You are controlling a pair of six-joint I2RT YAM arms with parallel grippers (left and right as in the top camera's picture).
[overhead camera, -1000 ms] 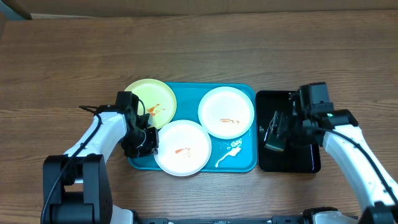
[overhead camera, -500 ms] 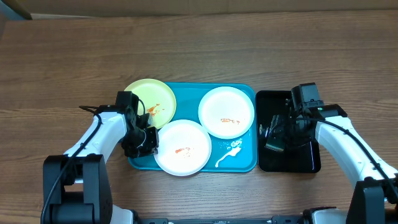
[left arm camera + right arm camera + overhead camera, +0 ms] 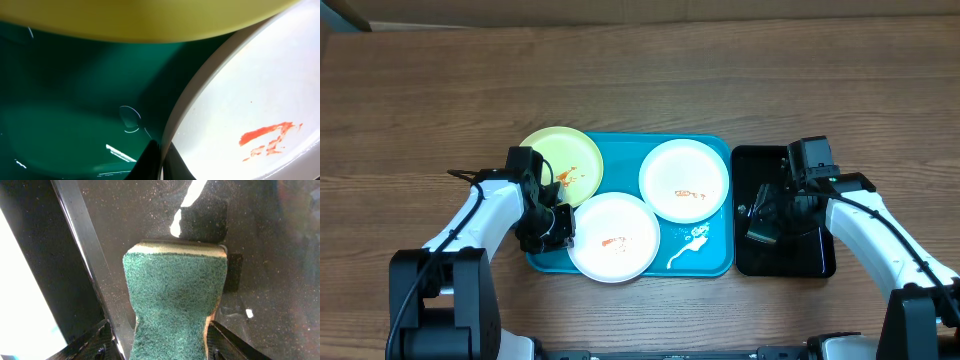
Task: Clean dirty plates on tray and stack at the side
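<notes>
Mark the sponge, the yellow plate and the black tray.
sponge (image 3: 172, 300): right wrist view, middle of green face.
yellow plate (image 3: 560, 155): overhead view, bare upper part.
black tray (image 3: 795, 262): overhead view, bare lower floor.

A front white plate (image 3: 612, 237), a rear white plate (image 3: 684, 180) and a yellow-green plate (image 3: 560, 158), all smeared orange-red, are pictured flat on a turquoise tray (image 3: 620, 152). A white smear (image 3: 690, 246) is seen on it.

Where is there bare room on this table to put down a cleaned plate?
The wide strip of brown wooden table behind both trays is bare, also the wood left of the left arm. Crowded: the turquoise plastic tray, filled by three round plates, and the narrow black tray, where the right gripper straddles a green sponge.
</notes>
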